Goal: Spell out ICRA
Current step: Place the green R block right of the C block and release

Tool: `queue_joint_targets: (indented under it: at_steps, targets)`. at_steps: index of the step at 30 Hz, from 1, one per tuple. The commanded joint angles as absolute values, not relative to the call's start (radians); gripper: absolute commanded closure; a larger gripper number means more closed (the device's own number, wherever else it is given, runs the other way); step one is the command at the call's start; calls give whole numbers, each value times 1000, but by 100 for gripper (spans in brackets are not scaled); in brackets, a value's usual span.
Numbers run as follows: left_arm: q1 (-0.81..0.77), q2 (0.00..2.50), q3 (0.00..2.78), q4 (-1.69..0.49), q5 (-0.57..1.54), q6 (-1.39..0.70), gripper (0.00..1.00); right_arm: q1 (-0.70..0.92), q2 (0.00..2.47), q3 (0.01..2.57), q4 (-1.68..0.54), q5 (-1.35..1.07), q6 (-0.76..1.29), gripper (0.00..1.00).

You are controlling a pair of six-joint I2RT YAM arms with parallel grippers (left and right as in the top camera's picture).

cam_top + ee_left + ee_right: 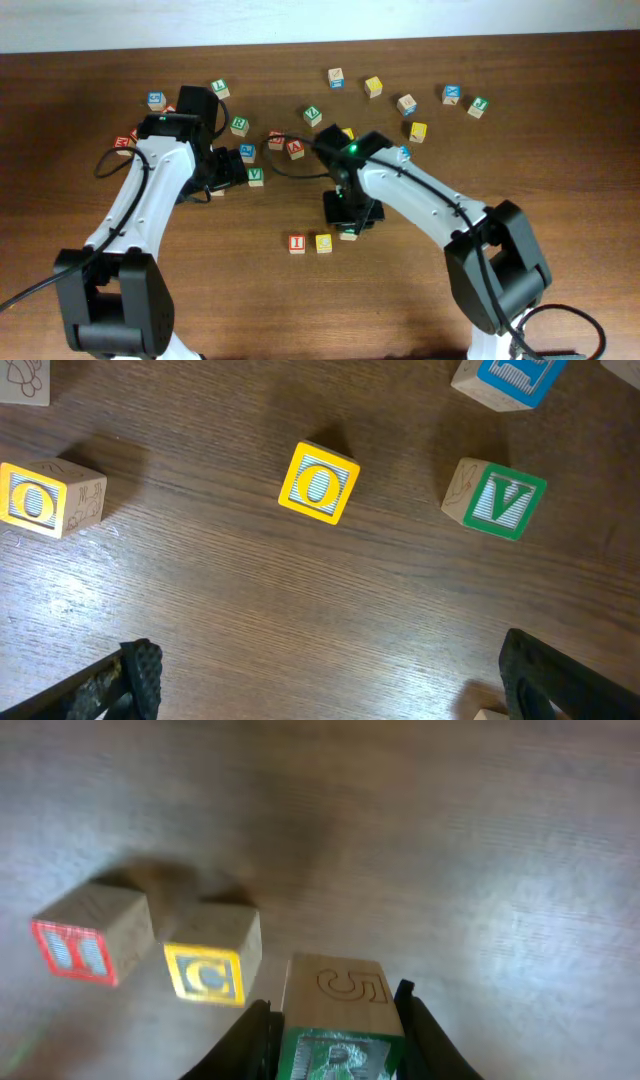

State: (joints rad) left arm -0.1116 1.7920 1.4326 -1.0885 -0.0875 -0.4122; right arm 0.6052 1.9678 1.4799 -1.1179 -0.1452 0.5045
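THIRD LETTER GOES DOWN: The jaws of the right arm (420, 192) are closed around a green-faced wooden cube (335, 1000). They hold it just beside the yellow wooden C block (210, 967), on the side away from the red wooden I block (88, 944), evidently so that it extends the row those two make on the dark brown wooden desk (560, 150). The cube is not yet released, and whether it touches the desk cannot be told. Being a cube, it has no long axis. Its green letter face is too blurred to read for certain but is probably the R, and it is turned the same way as the coloured faces of the C and I. An engraved 5 shows on the adjoining plain face. Well away from the C block, the jaws of the left arm (150, 195) stand wide apart and empty above a yellow wooden O block (319, 482) and a green wooden V block (495, 498). The word needs neither letter, so that arm looks idle.
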Motion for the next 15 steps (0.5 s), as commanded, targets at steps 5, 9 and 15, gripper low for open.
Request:
queue_joint_targets:
  at_steps: [5, 9, 15]
  targets:
    - [-109, 1803, 1438, -1090, -102, -422, 1, 656, 1973, 1419, -1072, 5, 517, 74]
    - [-109, 1803, 1438, -1090, -102, -422, 1, 656, 1973, 1382, -1035, -105, 517, 75]
    - [-109, 1803, 1438, -1090, -102, -422, 1, 656, 1973, 1364, -1030, -67, 517, 73]
